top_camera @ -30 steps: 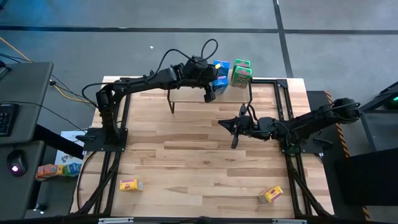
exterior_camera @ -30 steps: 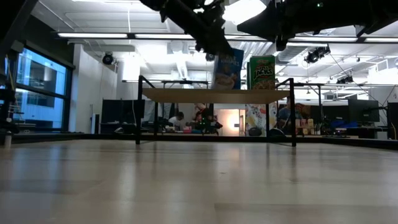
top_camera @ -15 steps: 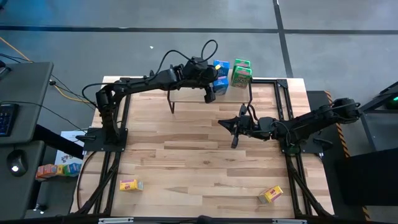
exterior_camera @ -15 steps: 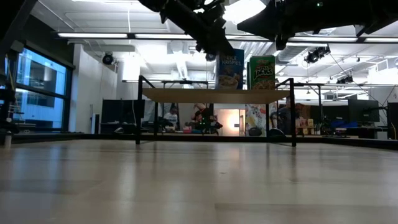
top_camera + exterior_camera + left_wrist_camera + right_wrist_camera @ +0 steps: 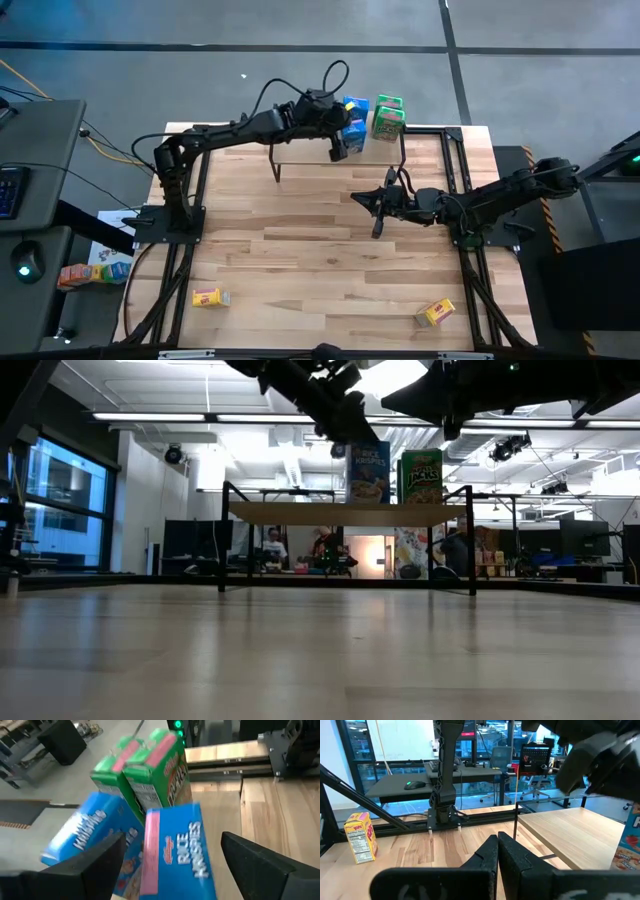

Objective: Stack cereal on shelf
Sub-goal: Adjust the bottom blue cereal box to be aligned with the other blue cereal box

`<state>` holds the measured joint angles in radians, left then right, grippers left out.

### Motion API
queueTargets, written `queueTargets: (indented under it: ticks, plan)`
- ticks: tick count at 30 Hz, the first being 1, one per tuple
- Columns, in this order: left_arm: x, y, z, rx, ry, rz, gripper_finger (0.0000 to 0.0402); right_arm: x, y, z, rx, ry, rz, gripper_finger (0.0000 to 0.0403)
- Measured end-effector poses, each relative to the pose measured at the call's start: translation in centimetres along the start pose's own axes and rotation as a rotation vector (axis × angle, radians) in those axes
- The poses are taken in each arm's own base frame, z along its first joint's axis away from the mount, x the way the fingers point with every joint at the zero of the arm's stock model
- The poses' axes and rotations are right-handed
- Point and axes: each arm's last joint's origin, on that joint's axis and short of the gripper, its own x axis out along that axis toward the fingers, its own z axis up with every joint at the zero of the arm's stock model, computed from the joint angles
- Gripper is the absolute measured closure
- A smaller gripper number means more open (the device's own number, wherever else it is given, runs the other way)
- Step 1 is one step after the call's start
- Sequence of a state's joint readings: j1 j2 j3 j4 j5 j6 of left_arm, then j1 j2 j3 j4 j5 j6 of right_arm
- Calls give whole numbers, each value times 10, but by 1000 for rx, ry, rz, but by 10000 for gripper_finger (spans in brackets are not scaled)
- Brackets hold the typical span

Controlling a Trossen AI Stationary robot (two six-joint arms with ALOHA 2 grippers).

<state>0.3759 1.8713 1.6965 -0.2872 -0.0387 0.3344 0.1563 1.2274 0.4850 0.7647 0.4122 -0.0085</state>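
The shelf (image 5: 345,513) stands at the table's far side, also in the high view (image 5: 305,152). At its right end stand two blue cereal boxes (image 5: 353,112) and two green ones (image 5: 388,117). My left gripper (image 5: 338,148) is over the shelf, open, with its fingers on either side of the nearer blue box (image 5: 175,852) without touching it. This box stands upright on its bottom next to a green box (image 5: 421,475). My right gripper (image 5: 377,215) is shut and empty over the table's middle. Two yellow boxes (image 5: 210,297) (image 5: 435,313) lie near the table's front edge.
The shelf's thin black legs (image 5: 275,165) (image 5: 403,155) stand on the tabletop. Black frame rails run along the table's left (image 5: 185,250) and right (image 5: 470,260) sides. One yellow box also shows in the right wrist view (image 5: 360,837). People sit in the room beyond the table.
The blue box under my left gripper was tilted a second ago. It now stands upright on the shelf top beside the green box.
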Motion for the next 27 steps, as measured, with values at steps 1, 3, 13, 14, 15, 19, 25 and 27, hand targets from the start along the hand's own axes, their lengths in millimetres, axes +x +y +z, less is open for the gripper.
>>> queueTargets:
  ticks: [1, 3, 13, 14, 15, 19, 25, 27]
  plan:
    - [-1, 1, 2, -1, -8, 4, 81, 0, 0, 0, -3, 0, 0, 402]
    - [-2, 2, 5, -9, -17, 8, 80, 0, 0, 0, -14, 0, 0, 402]
    - [-60, 15, 39, 29, -24, 48, 80, 0, 0, 0, -27, -2, 3, 402]
    - [-70, 16, 42, 12, -31, 59, 80, 0, 0, 0, -35, -2, 3, 402]
    - [-78, 18, 46, -1, -47, 66, 80, 0, 0, 0, -42, -2, 4, 402]
    - [-109, 20, 50, -50, -64, 3, 80, 0, 0, 0, -44, -2, 4, 402]
    - [-104, 4, 9, -122, -40, -82, 80, 0, 0, 0, -17, -1, 4, 402]
    - [-94, -5, -14, -137, -62, -77, 80, 0, 0, 0, -12, 3, 5, 402]
